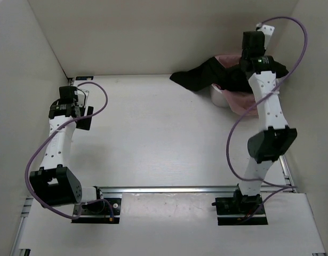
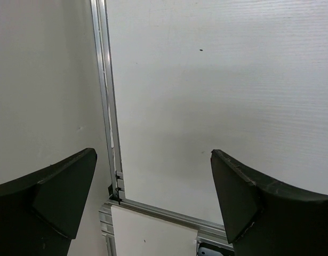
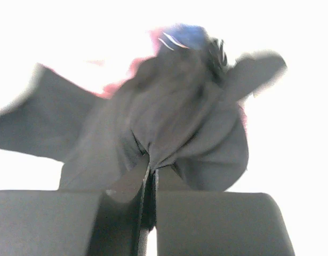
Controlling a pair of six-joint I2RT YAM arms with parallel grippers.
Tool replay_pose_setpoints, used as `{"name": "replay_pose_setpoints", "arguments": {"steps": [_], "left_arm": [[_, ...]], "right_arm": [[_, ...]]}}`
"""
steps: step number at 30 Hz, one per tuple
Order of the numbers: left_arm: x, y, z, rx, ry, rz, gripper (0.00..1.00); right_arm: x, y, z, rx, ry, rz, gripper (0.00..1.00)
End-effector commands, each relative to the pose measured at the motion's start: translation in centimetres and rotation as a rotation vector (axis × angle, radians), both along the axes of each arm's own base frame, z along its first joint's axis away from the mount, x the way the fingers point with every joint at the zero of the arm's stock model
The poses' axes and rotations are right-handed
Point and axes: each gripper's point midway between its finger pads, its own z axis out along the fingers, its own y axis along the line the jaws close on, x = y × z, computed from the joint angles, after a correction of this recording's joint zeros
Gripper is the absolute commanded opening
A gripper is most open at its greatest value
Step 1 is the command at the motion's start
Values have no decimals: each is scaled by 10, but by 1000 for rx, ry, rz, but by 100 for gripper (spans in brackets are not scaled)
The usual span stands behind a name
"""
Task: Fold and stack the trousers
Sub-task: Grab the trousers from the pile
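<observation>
We see the right gripper reaching to the far right corner of the table, its fingers pressed together on a pinch of the black trousers. The fabric bunches up from between the pads and fans out beyond them. From above, the trousers lie heaped in and over a pink container at the far right. One dark part trails off to the left onto the white tabletop. Something blue shows past the cloth in the right wrist view, too blurred for us to name. The left gripper hangs near the far left of the table, well apart from the trousers. Its fingers are spread wide with nothing between them, above the bare surface and an aluminium rail.
</observation>
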Motion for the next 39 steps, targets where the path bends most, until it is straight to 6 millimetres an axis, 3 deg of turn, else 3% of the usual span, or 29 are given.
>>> {"name": "replay_pose_setpoints", "arguments": {"steps": [1,2,3,4,5,9,10,12,14,16,17,20,21,23,25,27,28,29,30,31,32,33,34,35,36,37,39], "left_arm": [[-14,-3,17,7,-50,3,100],[-14,-3,17,7,-50,3,100],[-17,-3,18,13,-52,-4,100],[-18,-3,22,15,-65,-4,100],[-18,-3,22,15,-65,-4,100],[-20,-4,26,8,-68,5,100],[-20,-4,26,2,-71,13,100],[-18,-3,31,10,-75,19,100],[-16,-3,37,7,-95,26,100],[-13,-2,44,8,-105,26,100],[-13,-2,44,8,-105,26,100],[-11,-1,48,16,-110,17,100],[-11,-1,48,22,-107,9,100],[-12,1,49,35,-102,6,100],[-14,3,45,54,-82,-6,100],[-11,4,38,55,-54,-13,100],[-12,2,37,47,-46,-19,100],[-10,0,33,51,-28,-38,100],[-5,-9,35,30,-29,-69,100],[-4,-15,38,19,-28,-102,100],[-7,-24,38,-1,-5,-152,100],[0,-51,45,-71,-29,-260,100],[-1,-69,49,-102,-33,-333,100],[-4,-88,49,-128,-26,-408,100],[-13,-129,47,-174,4,-566,100],[-22,-149,47,-191,21,-647,100],[-45,-180,28,-230,120,-782,100]], "right_arm": [[-76,61,177,-65,-414,130,0],[-89,83,195,-50,-465,200,0],[-120,126,222,-26,-537,336,0],[-135,149,248,9,-629,402,0],[-159,191,259,45,-669,524,0],[-222,249,321,302,-882,798,0],[-228,254,329,347,-907,831,0],[-237,269,333,463,-918,886,0],[-230,284,319,508,-873,900,0],[-213,297,286,572,-771,839,0],[-202,306,250,563,-670,816,0],[-188,323,181,604,-492,748,0],[-183,326,133,577,-375,704,0],[-180,326,89,621,-272,620,0],[-170,315,27,588,-142,504,3],[-159,318,-18,523,-25,509,27],[-150,312,-36,482,32,501,62],[-133,320,-53,413,102,526,79],[-130,325,-62,409,187,560,87],[-141,309,-79,339,328,536,94],[-133,311,-78,290,347,547,96],[-135,300,-85,243,373,521,99],[-140,289,-66,222,301,502,99],[-145,284,-67,232,280,505,99],[-149,276,-73,260,260,482,99],[-159,257,-91,294,243,453,99],[-171,236,-115,350,263,400,99]]}}
